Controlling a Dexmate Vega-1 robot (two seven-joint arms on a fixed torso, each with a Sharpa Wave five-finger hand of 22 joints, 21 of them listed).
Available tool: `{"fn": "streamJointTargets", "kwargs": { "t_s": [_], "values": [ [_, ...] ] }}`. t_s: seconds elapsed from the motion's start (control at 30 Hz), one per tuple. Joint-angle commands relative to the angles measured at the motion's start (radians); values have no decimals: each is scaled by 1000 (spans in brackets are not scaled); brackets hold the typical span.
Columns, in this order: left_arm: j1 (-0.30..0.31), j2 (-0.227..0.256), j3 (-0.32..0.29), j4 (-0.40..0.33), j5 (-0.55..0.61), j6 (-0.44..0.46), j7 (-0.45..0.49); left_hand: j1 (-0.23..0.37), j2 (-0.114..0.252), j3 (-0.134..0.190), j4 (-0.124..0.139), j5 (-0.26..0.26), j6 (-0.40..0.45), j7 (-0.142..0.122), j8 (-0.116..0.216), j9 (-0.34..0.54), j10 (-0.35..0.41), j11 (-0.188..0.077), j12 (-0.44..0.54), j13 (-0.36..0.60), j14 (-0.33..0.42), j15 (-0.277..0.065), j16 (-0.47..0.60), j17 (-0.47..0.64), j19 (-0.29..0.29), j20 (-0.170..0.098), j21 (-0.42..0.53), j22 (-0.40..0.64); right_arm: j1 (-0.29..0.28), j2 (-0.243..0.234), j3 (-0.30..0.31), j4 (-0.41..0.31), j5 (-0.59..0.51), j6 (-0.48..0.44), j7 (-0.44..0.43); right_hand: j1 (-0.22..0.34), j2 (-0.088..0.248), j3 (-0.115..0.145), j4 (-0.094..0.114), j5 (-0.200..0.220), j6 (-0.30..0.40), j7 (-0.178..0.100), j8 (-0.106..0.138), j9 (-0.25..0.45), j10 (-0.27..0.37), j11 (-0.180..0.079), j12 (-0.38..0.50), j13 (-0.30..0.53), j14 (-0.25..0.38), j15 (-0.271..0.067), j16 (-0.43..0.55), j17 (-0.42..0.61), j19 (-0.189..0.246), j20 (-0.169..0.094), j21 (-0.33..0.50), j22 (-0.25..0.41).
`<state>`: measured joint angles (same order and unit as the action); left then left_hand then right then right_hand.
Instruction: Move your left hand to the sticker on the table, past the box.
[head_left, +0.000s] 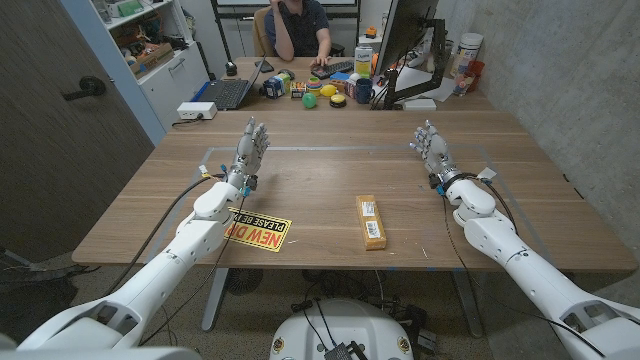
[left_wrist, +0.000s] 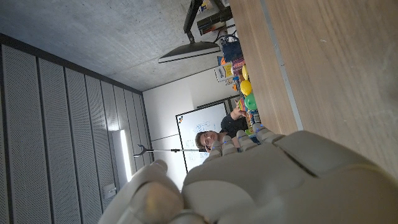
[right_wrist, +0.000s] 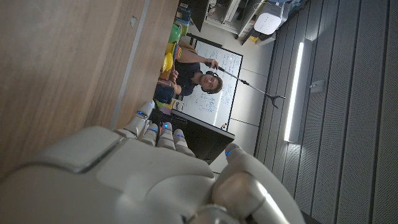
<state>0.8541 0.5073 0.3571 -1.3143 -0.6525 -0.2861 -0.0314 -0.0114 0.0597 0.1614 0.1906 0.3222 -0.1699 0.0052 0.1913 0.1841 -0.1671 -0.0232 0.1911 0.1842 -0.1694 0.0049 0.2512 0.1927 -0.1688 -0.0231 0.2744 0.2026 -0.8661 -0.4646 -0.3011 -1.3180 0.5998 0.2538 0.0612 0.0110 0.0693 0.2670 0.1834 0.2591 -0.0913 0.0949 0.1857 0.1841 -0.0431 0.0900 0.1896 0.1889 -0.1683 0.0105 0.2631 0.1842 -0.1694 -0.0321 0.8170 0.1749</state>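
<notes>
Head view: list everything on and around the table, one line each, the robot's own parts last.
sticker: one, yellow and red with black lettering, near edge of the table, partly under the left arm.
box: one, tan, narrow, lying flat right of the sticker.
table: one, brown wood.
laptop: one, black, open, far left end.
mug: one, dark blue, far end.
small toys: several, green and yellow, far end.
person: one, dark shirt, seated behind the table.
left hand: one, white and grey, fingers apart, holding nothing.
right hand: one, white and grey, fingers apart, holding nothing.
</notes>
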Motion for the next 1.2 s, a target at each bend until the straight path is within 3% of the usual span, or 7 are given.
{"fn": "streamJointTargets", "kwargs": {
  "t_s": [0.03, 0.13, 0.4, 0.53, 0.6, 0.73, 1.2],
  "values": [
    [13, -50, -30, 34, 57, -110, 18, 15, 124, 12, -4, 11, -84, -51, 27, 0, -145, -12, 21, 3, -173, -20, 22, -4, -26, -4, 22, 1, -41, 134, 169, -25, -148, -73, 95, 0, 97, 7, 0, 4, -3, 6, 6, 4, 1, 11, 6, 5, -13, 0, 4, 4, -152, -21, 6, 2],
    [15, -52, -36, 34, 102, -138, 54, 37, 112, 23, -20, 11, -47, -82, 31, -1, -106, -22, 26, 2, -142, -31, 25, -10, 1, -8, 27, -2, -46, 168, 206, -30, -183, -89, 115, 0, 97, 7, 0, 5, -3, 6, 6, 4, 1, 11, 6, 5, -13, 0, 4, 4, -152, -22, 5, 2],
    [48, -10, -54, -42, 226, -120, 173, 66, 122, 53, -32, 12, -29, -65, 25, -3, -88, -43, 20, 2, -130, -44, 18, -15, 3, -29, 20, -6, -57, 231, 274, -36, -254, -111, 164, 0, 96, 6, 0, 5, -4, 6, 5, 4, 0, 11, 5, 5, -13, 0, 3, 4, -151, -21, 3, 2],
    [77, 31, -64, -126, 346, -71, 284, 101, 108, 77, -51, 10, -19, -131, 16, -3, -59, -46, 19, 1, -92, -47, 18, -18, 19, -22, 17, -9, -58, 256, 298, -37, -276, -123, 181, 0, 96, 6, 0, 5, -4, 6, 5, 4, 1, 11, 5, 5, -12, 1, 3, 4, -151, -21, 1, 2],
    [91, 49, -70, -166, 395, -46, 326, 110, 93, 80, -55, 6, -19, -173, 9, -3, -46, -40, 15, 1, -54, -27, 23, -17, 21, 4, 12, -10, -58, 266, 307, -36, -287, -123, 190, 0, 96, 6, 0, 6, -3, 7, 5, 4, 0, 10, 5, 5, -12, 1, 3, 4, -150, -21, 1, 2],
    [110, 79, -80, -220, 491, -30, 388, 109, 70, 72, -56, 2, -24, -215, 3, -3, -45, -38, 10, 1, -63, -31, 13, -15, 15, 13, 6, -10, -58, 282, 322, -33, -306, -123, 205, 0, 96, 6, 0, 6, -4, 6, 5, 4, 0, 11, 5, 6, -12, 2, 3, 4, -150, -21, -1, 3],
    [200, 170, -114, -417, 807, 53, 528, 101, 62, 59, -48, 3, -43, -227, -8, -1, -106, -88, -16, 1, -130, -48, -30, -12, -15, 53, -22, -10, -76, 318, 358, -54, -343, -142, 220, 0, 97, 5, 0, 6, -1, 7, 6, 4, 3, 11, 6, 6, -10, 3, 3, 4, -147, -23, -3, 3]
  ]
}}
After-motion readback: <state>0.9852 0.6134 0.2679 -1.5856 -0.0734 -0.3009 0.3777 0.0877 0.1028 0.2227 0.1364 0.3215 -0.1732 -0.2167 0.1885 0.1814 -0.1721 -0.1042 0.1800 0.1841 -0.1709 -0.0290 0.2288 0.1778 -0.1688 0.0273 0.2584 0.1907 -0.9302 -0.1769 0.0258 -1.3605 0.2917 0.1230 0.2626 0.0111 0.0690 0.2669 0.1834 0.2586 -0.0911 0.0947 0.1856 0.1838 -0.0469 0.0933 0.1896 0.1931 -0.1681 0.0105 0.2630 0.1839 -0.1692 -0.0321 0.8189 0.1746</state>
